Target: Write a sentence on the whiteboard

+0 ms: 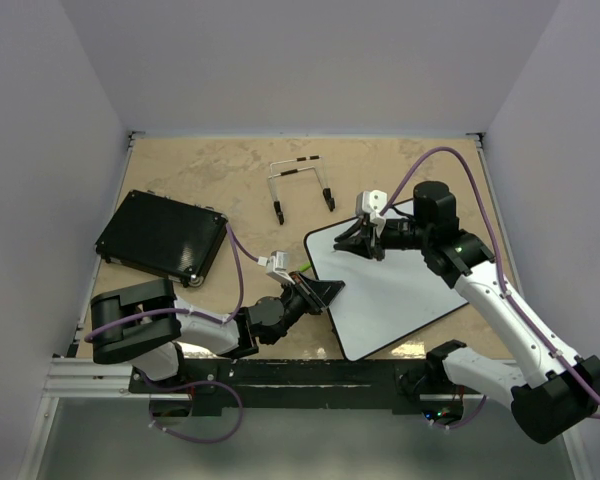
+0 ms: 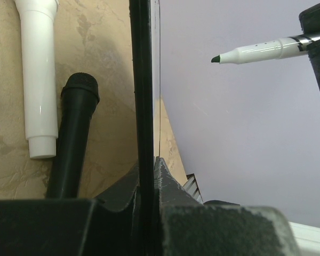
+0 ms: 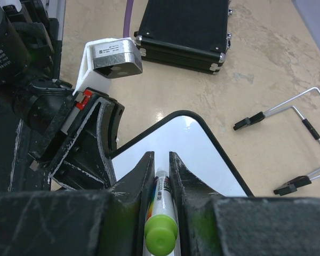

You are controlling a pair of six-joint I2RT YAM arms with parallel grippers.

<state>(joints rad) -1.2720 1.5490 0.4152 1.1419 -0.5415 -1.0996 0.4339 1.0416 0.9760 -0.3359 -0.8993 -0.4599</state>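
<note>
- Left pincer [image 2: 148, 170] clamped shut on whiteboard [image 1: 400, 290] edge.
- Right pincer [image 3: 161, 162] closed on marker [image 3: 161, 210].
- No writing visible; whole job left, I reckon.

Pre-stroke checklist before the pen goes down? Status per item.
1. Pen grip: right gripper shut on marker: ok.
2. Cap off: green tip is bare: ok.
3. Board hold: left gripper clamped on the whiteboard frame: ok.
4. Tip contact with board: not yet.
5. Writing started: not ok, no writing visible on the board face.
6. Clutter: wire stand and black case lie apart from the board: ok.
</note>
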